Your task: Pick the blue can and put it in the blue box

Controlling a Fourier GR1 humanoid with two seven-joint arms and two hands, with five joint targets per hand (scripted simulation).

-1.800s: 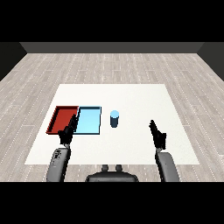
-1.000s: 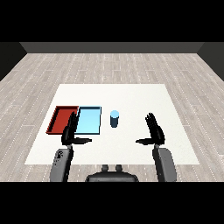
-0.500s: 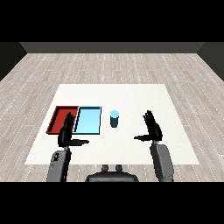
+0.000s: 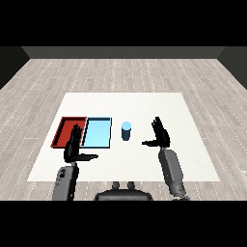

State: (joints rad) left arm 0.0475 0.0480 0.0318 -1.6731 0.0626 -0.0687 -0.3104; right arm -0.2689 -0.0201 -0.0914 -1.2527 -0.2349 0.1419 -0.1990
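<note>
Standing upright, blue can (image 4: 126, 130), long axis vertical, beside blue tray (image 4: 97, 133)

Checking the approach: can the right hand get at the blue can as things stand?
Probably yes. The right hand is open, thumb toward the blue can, with only bare table between them.

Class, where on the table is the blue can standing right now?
In the head view the blue can stands upright near the table's middle, just right of the light blue tray and left of the open right hand.

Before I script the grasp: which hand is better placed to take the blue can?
Right. The right hand is open beside the blue can, thumb toward it; the left hand sits beyond the light blue tray.
</note>
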